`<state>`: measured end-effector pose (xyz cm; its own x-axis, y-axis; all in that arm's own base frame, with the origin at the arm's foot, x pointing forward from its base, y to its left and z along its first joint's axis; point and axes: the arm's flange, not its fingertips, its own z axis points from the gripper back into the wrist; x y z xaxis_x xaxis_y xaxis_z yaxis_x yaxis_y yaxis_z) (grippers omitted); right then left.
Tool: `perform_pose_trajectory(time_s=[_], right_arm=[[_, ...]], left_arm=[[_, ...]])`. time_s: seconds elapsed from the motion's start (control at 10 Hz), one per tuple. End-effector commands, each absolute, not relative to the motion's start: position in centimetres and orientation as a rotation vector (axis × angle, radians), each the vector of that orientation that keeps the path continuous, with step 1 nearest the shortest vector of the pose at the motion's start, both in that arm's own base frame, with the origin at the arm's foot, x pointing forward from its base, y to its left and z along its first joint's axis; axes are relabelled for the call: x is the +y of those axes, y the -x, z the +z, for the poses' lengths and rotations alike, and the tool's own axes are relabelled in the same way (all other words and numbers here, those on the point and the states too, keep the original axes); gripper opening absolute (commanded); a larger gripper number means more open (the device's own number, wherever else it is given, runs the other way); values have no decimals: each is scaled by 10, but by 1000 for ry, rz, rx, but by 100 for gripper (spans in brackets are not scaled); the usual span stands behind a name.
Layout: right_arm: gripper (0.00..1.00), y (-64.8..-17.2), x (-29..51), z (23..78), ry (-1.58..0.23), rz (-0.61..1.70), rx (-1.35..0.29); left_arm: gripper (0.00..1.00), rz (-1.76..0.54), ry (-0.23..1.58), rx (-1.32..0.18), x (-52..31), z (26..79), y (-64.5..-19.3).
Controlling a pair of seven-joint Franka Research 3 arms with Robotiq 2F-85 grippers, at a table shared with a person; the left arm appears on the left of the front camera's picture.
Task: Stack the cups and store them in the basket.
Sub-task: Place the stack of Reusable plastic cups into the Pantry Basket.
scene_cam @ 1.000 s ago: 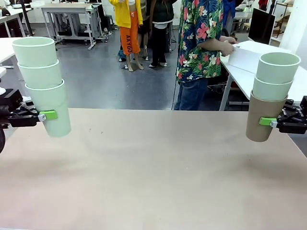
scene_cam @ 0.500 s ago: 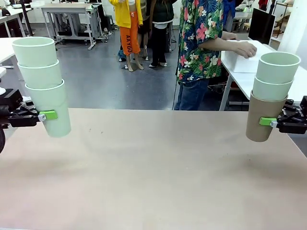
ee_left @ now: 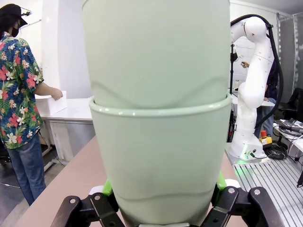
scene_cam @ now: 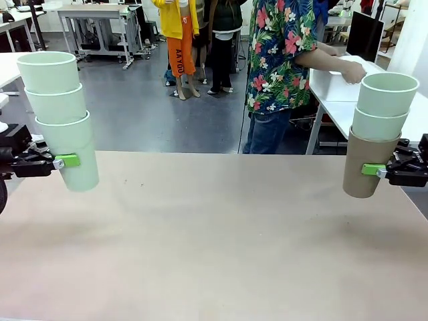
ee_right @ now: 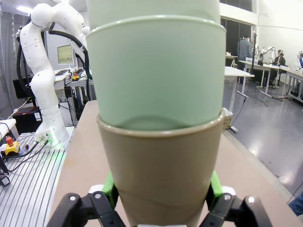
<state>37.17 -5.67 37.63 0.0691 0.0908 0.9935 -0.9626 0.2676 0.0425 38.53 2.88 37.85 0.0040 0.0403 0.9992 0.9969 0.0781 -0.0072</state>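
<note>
A stack of three mint green cups point(scene_cam: 61, 114) hangs above the table's left edge, with my left gripper point(scene_cam: 73, 161) shut on the bottom cup. Up close, the left wrist view has that stack point(ee_left: 158, 142) between the green pads of the left gripper point(ee_left: 163, 201). Over the right edge my right gripper point(scene_cam: 368, 170) is shut on a tan brown cup point(scene_cam: 364, 167) holding two green cups point(scene_cam: 382, 107). The brown cup point(ee_right: 158, 165) shows in the right gripper point(ee_right: 163, 201). The white basket point(scene_cam: 334, 83) lies on a side table at the back right, a person's hand on it.
The brown table point(scene_cam: 214, 234) spreads bare between both arms. A person in a flowered shirt point(scene_cam: 281, 60) stands beyond the far edge, turned toward the white side table point(scene_cam: 348, 114). More tables and people stand farther back.
The person's arm has stretched farther right over the white basket on the side table. Both arms and their cup stacks have stayed still.
</note>
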Motion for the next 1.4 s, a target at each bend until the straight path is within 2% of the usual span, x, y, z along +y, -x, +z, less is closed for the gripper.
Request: perform_pose_trajectory(time_s=[0.0, 1.3], right_arm=[[87, -371, -56, 380, -967, 1026, -1226], [87, -371, -56, 380, -967, 1026, -1226]], left_arm=[[86, -1146, 1192, -1283, 31, 381, -383], [86, -1146, 1192, -1283, 31, 381, -383]])
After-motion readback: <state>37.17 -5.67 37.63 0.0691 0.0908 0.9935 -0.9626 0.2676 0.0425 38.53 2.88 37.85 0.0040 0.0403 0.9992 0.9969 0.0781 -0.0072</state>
